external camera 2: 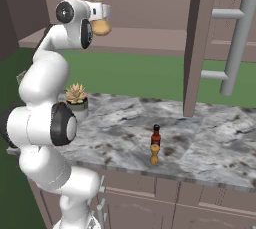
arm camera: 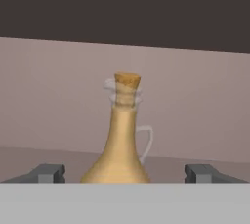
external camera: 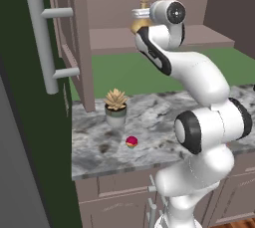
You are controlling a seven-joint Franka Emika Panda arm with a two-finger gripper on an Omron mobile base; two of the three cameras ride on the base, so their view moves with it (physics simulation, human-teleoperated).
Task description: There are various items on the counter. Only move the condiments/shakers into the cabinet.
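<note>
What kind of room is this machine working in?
It looks like a kitchen, computer-drawn. A marbled stone counter runs over drawer fronts, a wall cabinet hangs open above it, and a red sauce bottle and a wooden shaker stand on the counter.

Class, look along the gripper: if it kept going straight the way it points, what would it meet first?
Most likely the tan bottle, which stands upright dead ahead between the open gripper's fingertips. Behind it is the cabinet's back wall. How close the bottle stands to the fingertips is hard to judge.
</note>
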